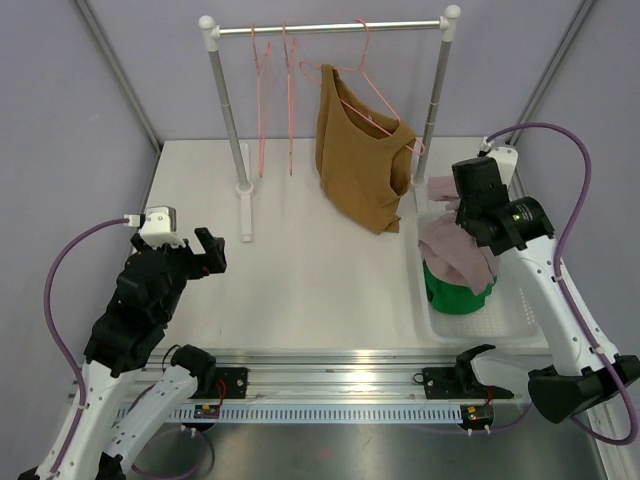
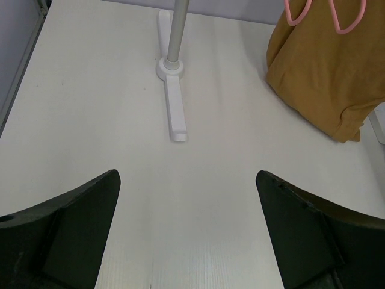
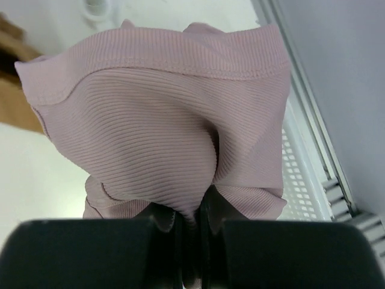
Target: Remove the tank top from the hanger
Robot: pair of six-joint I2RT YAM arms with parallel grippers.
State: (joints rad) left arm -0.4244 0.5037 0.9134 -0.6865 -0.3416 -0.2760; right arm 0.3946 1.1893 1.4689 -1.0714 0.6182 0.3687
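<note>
A brown tank top (image 1: 360, 165) hangs on a pink hanger (image 1: 372, 85) from the rack's rail (image 1: 330, 28); its lower part (image 2: 328, 72) shows at the top right of the left wrist view. My right gripper (image 3: 192, 220) is shut on a fold of a mauve ribbed garment (image 3: 162, 120). In the top view that garment (image 1: 455, 250) droops from the right gripper (image 1: 458, 225) over the white tray, to the right of the rack. My left gripper (image 1: 212, 250) hovers open over the table at the left, and nothing lies between its fingers (image 2: 72, 229).
Two empty pink hangers (image 1: 262, 70) (image 1: 290, 70) hang left of the brown top. The rack's left post stands on a white foot (image 2: 174, 114). A white perforated tray (image 1: 520, 310) at the right holds a green object (image 1: 455, 290) under the mauve garment.
</note>
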